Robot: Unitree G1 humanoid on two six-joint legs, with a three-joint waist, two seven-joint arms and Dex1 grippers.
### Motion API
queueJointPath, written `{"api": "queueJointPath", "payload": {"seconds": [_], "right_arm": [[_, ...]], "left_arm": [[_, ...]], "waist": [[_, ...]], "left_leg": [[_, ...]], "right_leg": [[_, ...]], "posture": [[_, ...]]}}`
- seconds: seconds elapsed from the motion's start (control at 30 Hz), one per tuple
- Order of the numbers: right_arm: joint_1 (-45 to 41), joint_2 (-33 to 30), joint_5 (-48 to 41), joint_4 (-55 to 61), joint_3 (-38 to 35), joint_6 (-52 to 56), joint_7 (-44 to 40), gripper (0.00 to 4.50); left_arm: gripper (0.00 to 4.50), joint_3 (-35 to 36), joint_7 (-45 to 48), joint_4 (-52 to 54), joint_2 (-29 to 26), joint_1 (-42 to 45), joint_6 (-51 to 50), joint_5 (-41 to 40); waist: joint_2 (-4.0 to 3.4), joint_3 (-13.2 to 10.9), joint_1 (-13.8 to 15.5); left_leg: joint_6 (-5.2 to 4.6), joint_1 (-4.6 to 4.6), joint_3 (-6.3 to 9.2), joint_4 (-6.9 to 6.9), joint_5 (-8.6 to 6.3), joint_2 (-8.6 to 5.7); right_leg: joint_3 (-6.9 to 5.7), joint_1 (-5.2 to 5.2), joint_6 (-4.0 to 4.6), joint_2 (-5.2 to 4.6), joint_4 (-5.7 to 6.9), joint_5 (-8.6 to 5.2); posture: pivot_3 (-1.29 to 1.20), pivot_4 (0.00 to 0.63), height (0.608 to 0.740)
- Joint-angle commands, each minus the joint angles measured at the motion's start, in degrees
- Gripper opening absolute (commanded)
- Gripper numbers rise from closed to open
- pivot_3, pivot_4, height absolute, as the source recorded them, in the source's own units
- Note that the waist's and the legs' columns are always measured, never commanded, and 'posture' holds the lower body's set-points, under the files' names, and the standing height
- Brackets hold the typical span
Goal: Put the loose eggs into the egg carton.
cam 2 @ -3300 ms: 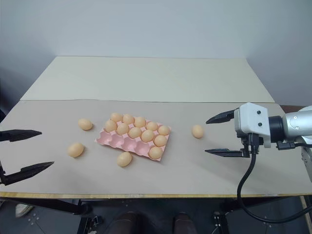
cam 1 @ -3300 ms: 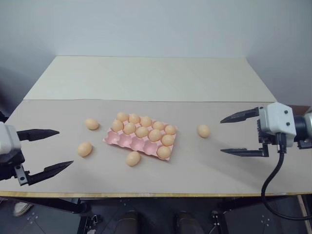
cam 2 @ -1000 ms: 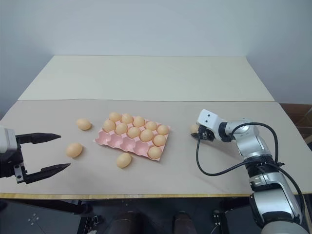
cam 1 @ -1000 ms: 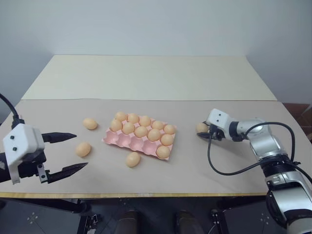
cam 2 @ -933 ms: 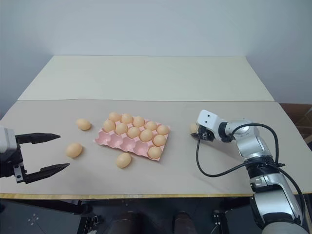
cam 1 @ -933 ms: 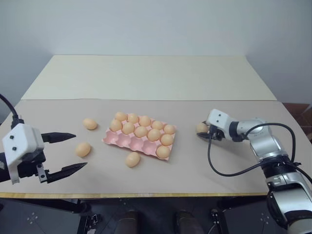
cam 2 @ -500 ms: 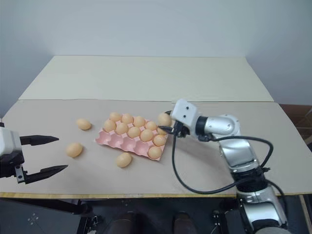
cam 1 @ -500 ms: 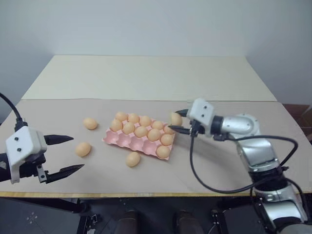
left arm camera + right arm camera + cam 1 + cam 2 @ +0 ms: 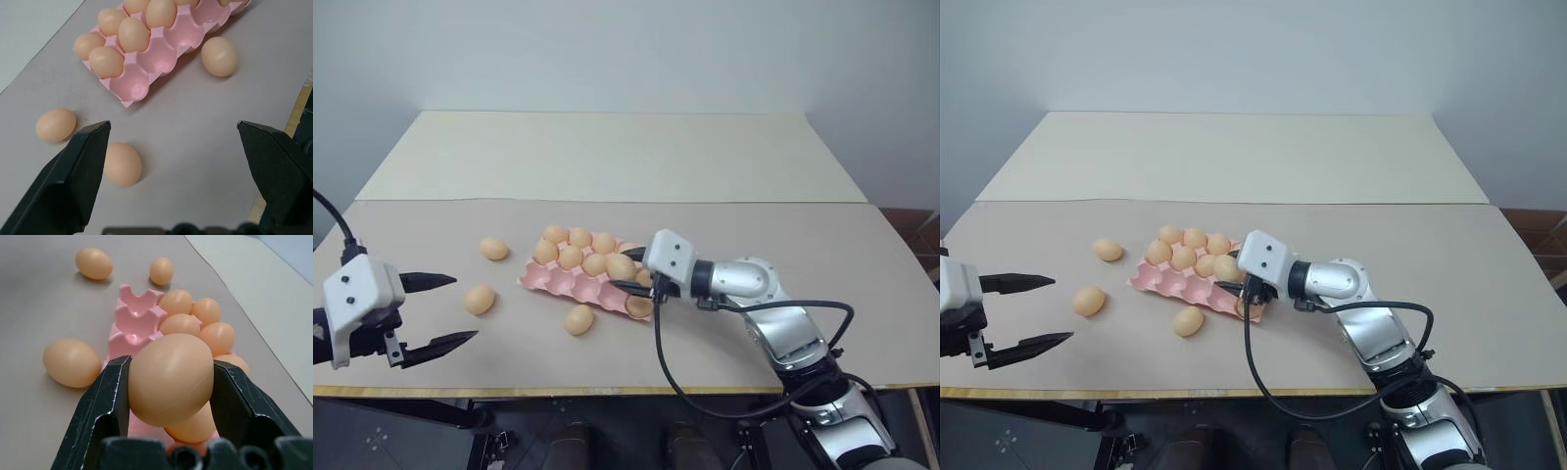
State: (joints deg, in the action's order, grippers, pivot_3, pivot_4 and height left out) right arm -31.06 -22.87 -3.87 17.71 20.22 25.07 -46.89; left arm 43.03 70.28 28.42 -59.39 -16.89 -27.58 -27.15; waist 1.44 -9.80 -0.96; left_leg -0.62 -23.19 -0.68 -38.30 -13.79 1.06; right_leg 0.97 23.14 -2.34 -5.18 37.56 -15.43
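- Now the right gripper is closed on one egg, held just above the egg carton, over its right part.
- Meanwhile the left gripper hangs wide open and empty near the table's front left edge.
- Carton's long axis runs slanted, from far left to near right.
- Three loose eggs lie on the beige table around its left and front sides.
- Behind is a plain pale wall.
- No readable writing.
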Motion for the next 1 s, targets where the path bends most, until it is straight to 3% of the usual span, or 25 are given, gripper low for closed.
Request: {"api": "queueJointPath", "payload": {"seconds": [0.03,0.2,0.43,0.63,0.77,1.0], "right_arm": [[-0.18,0.79,0.41,0.24,0.88,-3.23,0.36,2.89],[-0.62,1.47,4.95,-4.69,2.49,-8.4,2.84,4.47],[0.16,-0.09,3.88,-0.71,0.33,-8.68,1.65,4.47],[1.2,-3.38,-1.73,8.53,-3.41,-2.58,-1.43,4.47],[3.78,-14.49,-13.61,15.85,-12.07,6.03,-11.0,4.47],[8.54,-30.98,-23.44,17.83,-23.65,12.96,-19.36,4.47]], "left_arm": [[4.5,1.14,-0.17,0.53,-0.36,-0.13,0.69,0.41],[4.5,1.07,-0.17,0.66,-0.4,-0.25,0.6,0.52],[4.5,0.85,0.16,-0.44,-0.85,0.07,1.16,0.99],[4.5,0.48,0.57,-1.32,-1.1,0.43,1.79,1.34],[4.5,1.15,1.47,-1.97,-1.0,-0.18,2.5,1.48],[4.5,2.36,2.73,-2.1,0.59,0.52,2.51,-1.77]], "waist": [[0.01,0.0,0.0],[0.05,0.03,0.0],[0.05,0.03,-0.03],[0.05,0.03,0.06],[0.05,0.03,0.51],[0.08,0.05,0.23]], "left_leg": [[0.0,0.0,0.0,0.0,0.0,0.0],[0.02,0.02,0.0,0.0,0.01,-0.01],[0.02,0.01,0.0,0.01,0.01,0.0],[0.02,0.01,0.02,0.01,0.01,0.0],[0.01,-0.01,0.05,0.0,0.01,-0.02],[0.01,0.04,0.05,0.02,0.0,0.06]], "right_leg": [[0.0,0.0,0.0,0.0,0.0,0.0],[0.0,-0.01,0.0,-0.01,0.01,0.0],[0.0,0.0,0.0,0.0,0.0,0.0],[-0.01,-0.01,0.0,0.0,0.0,0.0],[-0.07,-0.08,-0.01,-0.06,-0.07,0.0],[-0.09,-0.11,0.03,0.01,-0.11,-0.02]], "posture": [[0.0,0.15,0.74],[0.0,0.15,0.74],[0.0,0.15,0.74],[0.0,0.15,0.74],[0.0,0.15,0.74],[0.0,0.15,0.74]]}}
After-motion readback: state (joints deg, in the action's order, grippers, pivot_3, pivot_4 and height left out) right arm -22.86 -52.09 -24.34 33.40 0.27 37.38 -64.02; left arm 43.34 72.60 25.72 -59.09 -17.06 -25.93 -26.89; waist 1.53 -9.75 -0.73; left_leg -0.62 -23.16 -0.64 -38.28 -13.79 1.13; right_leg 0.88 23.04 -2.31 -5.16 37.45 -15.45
